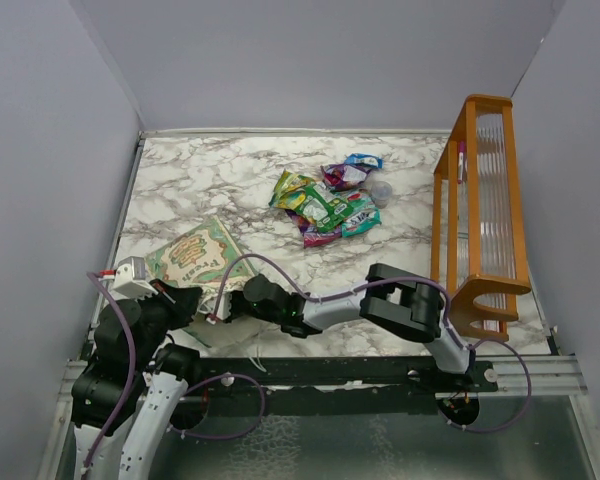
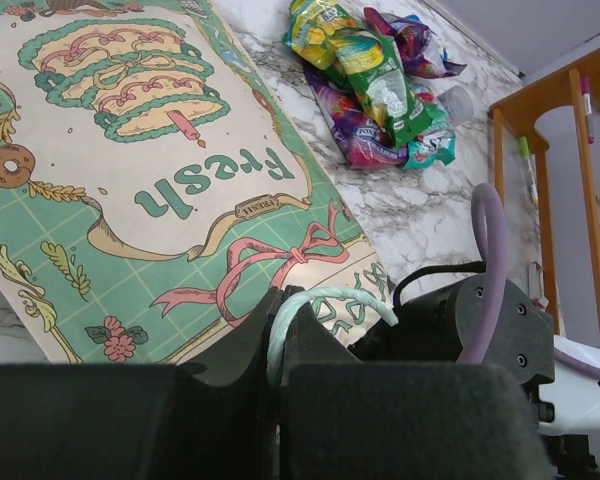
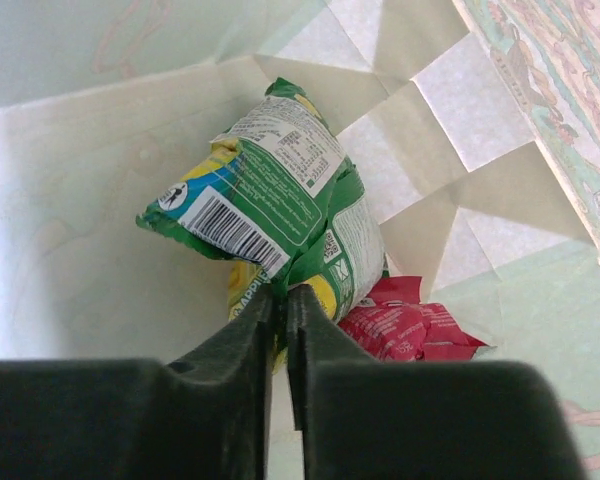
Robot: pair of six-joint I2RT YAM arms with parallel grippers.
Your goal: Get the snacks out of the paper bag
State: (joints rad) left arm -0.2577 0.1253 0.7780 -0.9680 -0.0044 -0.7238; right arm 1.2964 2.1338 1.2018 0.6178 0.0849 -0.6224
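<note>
Green-yellow crinkly snack packet (image 3: 280,190) inside green paper bag (image 3: 80,200): grasp step. Right gripper (image 3: 280,300) jaws pinch its lower edge; left gripper (image 2: 277,320) jaws clamp white string handle (image 2: 340,294). Next: withdraw toward 6 o'clock; red packet (image 3: 410,325) at 4 o'clock follows.

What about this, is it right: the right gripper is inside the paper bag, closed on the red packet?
Not quite. The right wrist view shows the right gripper inside the paper bag, but it is closed on the green packet. The red packet lies beside it, clear of the fingers.
</note>
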